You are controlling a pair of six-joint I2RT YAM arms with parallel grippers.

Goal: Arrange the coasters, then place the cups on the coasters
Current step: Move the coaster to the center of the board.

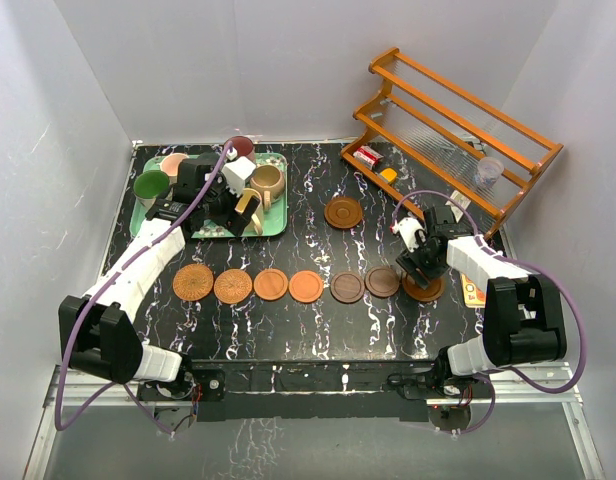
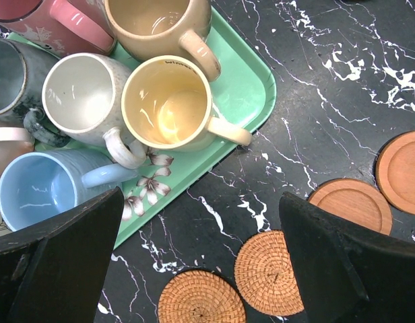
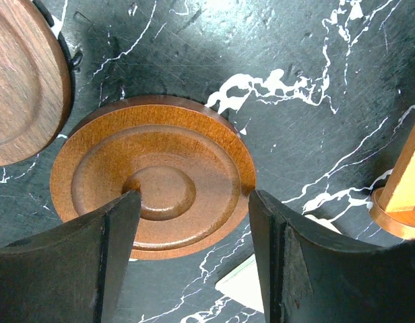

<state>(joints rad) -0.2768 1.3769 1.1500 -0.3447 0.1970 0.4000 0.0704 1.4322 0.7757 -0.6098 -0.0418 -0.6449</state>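
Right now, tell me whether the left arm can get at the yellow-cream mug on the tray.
Probably yes. The left gripper hangs open above the yellow-cream mug, nothing lies over it, and its handle side faces bare tray. The white and beige mugs crowd its other side.

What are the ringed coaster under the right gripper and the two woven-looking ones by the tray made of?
Ringed coaster: apparently wood, reddish brown, smooth satin finish; fine grain lines and turned concentric grooves show. Woven coasters: likely rattan or similar plant fibre, matte; the coiled weave is visible.
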